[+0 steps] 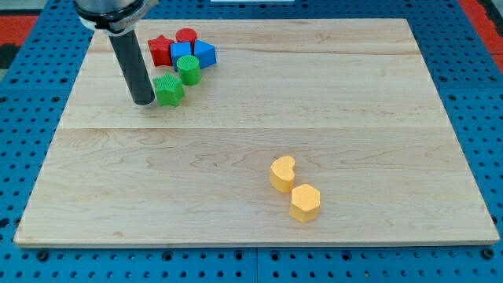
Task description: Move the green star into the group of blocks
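Observation:
The green star [168,90] lies at the view's upper left, just below and left of a green cylinder [189,68]. My tip [144,101] rests on the board right beside the star's left side, about touching it. The group sits above the star: a red star [161,49], a red cylinder [186,36], a blue cube [181,54] and a blue block [205,53]. The green star almost touches the green cylinder at the group's lower edge.
A yellow heart-shaped block [282,173] and a yellow hexagon block [305,202] lie together at the view's lower right. The wooden board [354,110] lies on a blue perforated table [471,47]. The arm's body hangs over the upper left corner.

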